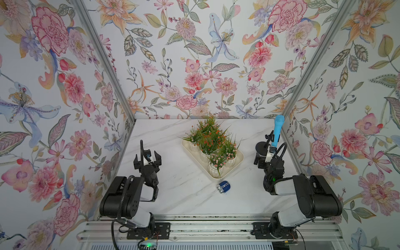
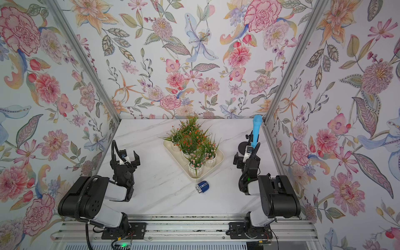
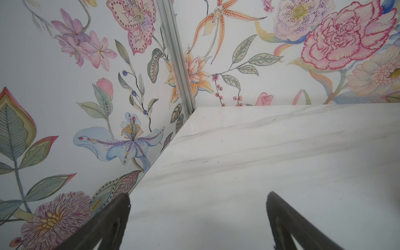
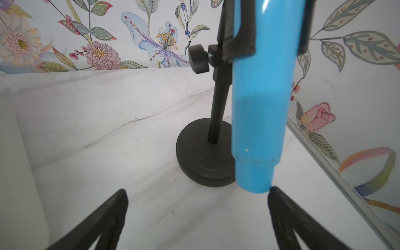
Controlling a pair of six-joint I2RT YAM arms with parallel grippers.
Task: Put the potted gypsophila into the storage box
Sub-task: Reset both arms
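The storage box [image 1: 237,161] [image 2: 218,162] is a shallow cream tray lying cornerwise at the middle of the marble table. Several potted gypsophila [image 1: 213,138] [image 2: 190,138] stand inside it in white ribbed pots, some with orange-red flowers and some with pink. Left of the box, my left gripper [image 1: 147,159] [image 2: 125,159] [image 3: 199,194] is open over bare table, with nothing between its fingers. Right of the box, my right gripper [image 1: 266,157] [image 2: 245,155] [image 4: 197,190] is also open and empty. It points at a microphone stand.
A blue microphone [image 1: 277,129] [image 4: 259,108] sits in a black stand [image 4: 203,160] at the back right, its lower end close to one right fingertip. A small blue and silver object [image 1: 223,187] [image 2: 202,187] lies just in front of the box. Floral walls enclose three sides.
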